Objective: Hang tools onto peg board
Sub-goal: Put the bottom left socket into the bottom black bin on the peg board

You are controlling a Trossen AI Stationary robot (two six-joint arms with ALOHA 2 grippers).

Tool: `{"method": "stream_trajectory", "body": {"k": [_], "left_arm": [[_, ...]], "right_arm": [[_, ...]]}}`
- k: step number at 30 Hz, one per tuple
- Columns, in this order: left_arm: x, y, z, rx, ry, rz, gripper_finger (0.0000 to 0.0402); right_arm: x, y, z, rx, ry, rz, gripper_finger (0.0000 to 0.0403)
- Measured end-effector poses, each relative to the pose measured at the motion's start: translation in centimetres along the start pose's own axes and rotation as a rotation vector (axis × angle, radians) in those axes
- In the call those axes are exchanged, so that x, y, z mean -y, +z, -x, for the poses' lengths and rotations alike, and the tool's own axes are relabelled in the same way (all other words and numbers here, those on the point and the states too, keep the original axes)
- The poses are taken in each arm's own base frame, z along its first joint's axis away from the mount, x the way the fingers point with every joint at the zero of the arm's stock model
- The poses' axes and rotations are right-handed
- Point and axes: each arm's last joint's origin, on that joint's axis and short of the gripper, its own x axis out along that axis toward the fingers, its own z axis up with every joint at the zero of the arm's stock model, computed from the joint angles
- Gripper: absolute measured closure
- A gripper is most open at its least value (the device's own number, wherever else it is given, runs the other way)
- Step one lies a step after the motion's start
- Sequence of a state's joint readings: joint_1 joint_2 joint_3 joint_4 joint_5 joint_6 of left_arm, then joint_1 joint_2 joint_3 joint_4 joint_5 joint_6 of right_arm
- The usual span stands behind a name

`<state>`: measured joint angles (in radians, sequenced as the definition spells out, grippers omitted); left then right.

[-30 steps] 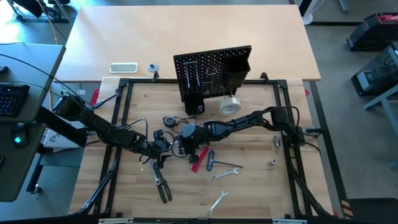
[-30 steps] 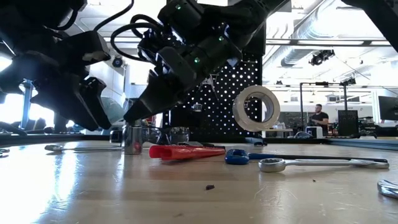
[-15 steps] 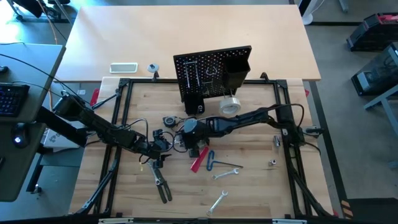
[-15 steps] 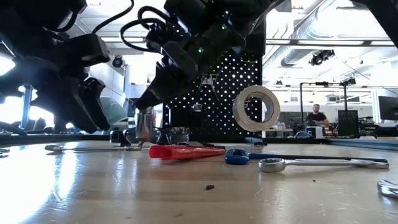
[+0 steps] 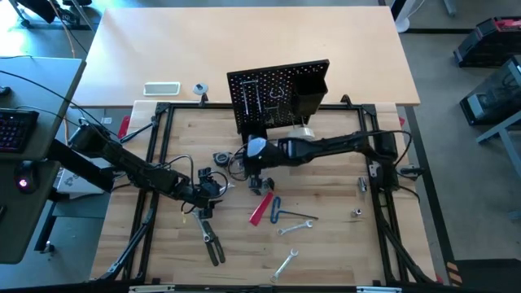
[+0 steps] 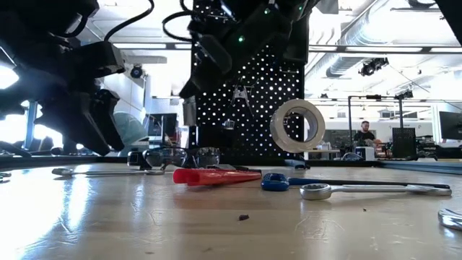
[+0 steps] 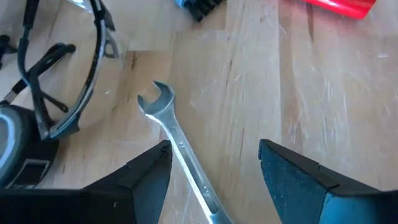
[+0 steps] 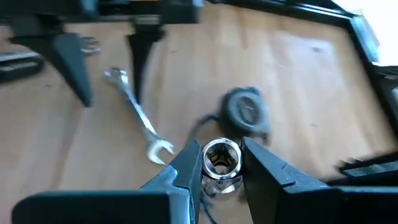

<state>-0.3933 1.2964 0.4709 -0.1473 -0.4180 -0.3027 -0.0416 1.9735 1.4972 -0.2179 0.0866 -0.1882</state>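
The black peg board [image 5: 277, 91] stands upright at the table's far side, with the pale tape roll [image 6: 297, 124] in front of it. My right gripper [image 8: 221, 148] is shut on a silver socket [image 6: 189, 114] above the table, in front of the board. My left gripper [image 7: 214, 149] stands open low over a silver wrench [image 7: 179, 144] lying flat on the table, one finger on each side and clear of it. The red-handled cutter [image 5: 260, 210], the blue-handled tool [image 5: 275, 207], two more wrenches [image 5: 297, 226] and the black-handled pliers [image 5: 212, 244] lie on the wood. My right gripper pinches the socket's round wall [image 8: 206, 167] between its two fingers, which slant down toward the table's left. The socket's hollow hex end [image 8: 219, 155] faces up along the fingers. It hangs upright below the fingertips [image 6: 189, 94], lifted clear of the table.
A tape measure [image 8: 245, 109] and clear safety glasses [image 7: 68, 87] lie near the left gripper. A white flat device [image 5: 161, 88] sits on the far tabletop. The black frame [image 5: 163, 110] borders the work area. A person [image 6: 370, 139] stands far behind.
My right gripper has risen and gone toward the far edge and the peg board, tipping less steeply downward. The socket, which stood on the table a second ago, is now lifted clear and hangs in front of the board.
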Motion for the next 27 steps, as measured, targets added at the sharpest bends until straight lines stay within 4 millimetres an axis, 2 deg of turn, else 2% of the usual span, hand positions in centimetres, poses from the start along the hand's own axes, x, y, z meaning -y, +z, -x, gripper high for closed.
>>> {"method": "stream_trajectory", "body": {"k": [9,19,27], "left_arm": [[-0.1,-0.1,0.0,-0.009,0.016,-0.007,0.017],[-0.1,-0.1,0.0,-0.005,0.024,-0.013,0.017],[-0.1,-0.1,0.0,-0.002,0.027,-0.012,0.017]], "right_arm": [[3.0,0.9,3.0,-0.002,-0.161,-0.013,0.0324],[6.2,0.1,3.1,-0.021,-0.27,-0.09,0.0324],[7.6,-0.3,3.1,-0.017,-0.301,-0.121,0.0324]]}}
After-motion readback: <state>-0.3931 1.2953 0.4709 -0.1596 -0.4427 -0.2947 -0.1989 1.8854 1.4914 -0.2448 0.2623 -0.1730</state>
